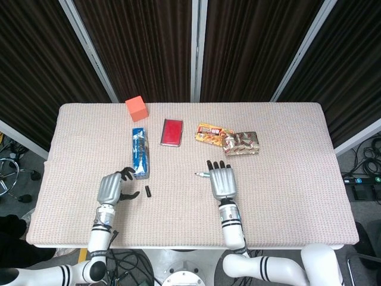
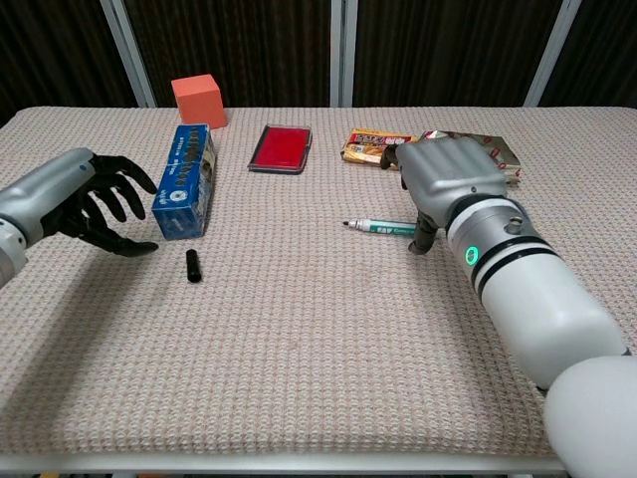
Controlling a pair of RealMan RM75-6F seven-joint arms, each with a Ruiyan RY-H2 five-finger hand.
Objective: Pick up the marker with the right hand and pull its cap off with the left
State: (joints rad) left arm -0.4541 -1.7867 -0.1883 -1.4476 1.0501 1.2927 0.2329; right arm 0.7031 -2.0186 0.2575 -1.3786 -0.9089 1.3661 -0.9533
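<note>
Landmark: the long blue rectangular box (image 1: 139, 152) on the beige woven tabletop (image 1: 286, 196); places below are given from it.
Marker: one slim green-and-white marker (image 2: 383, 227), uncapped, tip bare, lying well to the right of the blue box, its rear end at the right hand.
Cap: one small black cylindrical cap (image 2: 192, 265) lying loose just in front of the box, near the left hand.
Right hand (image 2: 448, 182): over the marker's rear end; whether it grips or only rests there, I cannot tell.
Left hand (image 2: 95, 199): fingers spread wide, holding nothing.
Handling: marker likely light, stiff and smooth (may roll); best taken mid-barrel.
Count: one orange cube (image 1: 136, 108), one flat red case (image 1: 172, 131), two snack packets (image 1: 230, 139).
</note>
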